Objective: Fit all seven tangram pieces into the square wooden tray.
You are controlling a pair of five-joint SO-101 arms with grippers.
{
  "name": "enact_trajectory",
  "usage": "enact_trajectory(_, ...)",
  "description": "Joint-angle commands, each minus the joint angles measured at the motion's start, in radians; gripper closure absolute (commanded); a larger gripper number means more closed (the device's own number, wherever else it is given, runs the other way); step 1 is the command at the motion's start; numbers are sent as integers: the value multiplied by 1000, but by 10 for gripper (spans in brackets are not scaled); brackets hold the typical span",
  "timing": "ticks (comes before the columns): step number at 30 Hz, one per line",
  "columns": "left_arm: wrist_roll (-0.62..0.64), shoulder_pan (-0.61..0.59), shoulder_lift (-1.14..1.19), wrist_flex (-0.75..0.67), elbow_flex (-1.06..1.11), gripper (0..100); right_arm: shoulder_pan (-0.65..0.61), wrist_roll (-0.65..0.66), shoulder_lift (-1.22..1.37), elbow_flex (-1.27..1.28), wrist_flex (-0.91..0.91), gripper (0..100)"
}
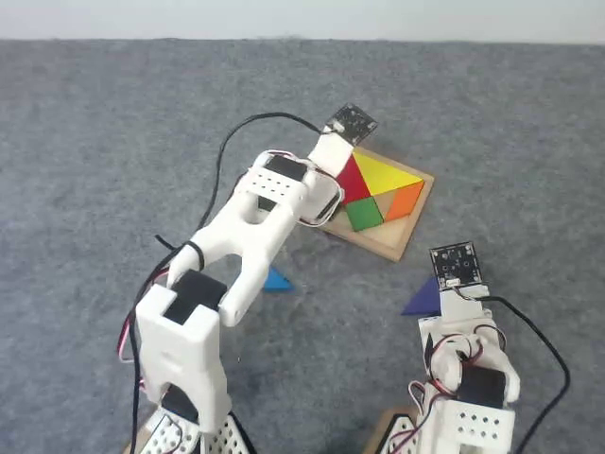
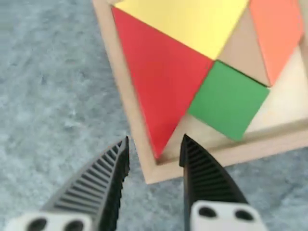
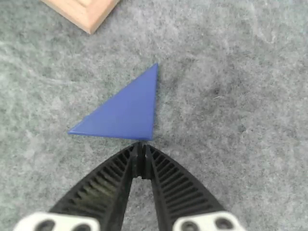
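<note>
left end effector (image 2: 155,138) agape over wooden tray (image 2: 127,96) corner

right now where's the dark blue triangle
In the right wrist view the dark blue triangle lies flat on the grey carpet, just ahead of the right gripper, outside the wooden tray and off its near corner.
</note>
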Motion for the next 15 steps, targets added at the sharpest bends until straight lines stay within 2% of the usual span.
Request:
enact_trajectory(1,15,-6,-57,-26,-5,834,12,-2,-21,20,-5,991)
enact_trajectory(15,14,-61,-20,28,58,852,12,-2,-21,20,-5,991)
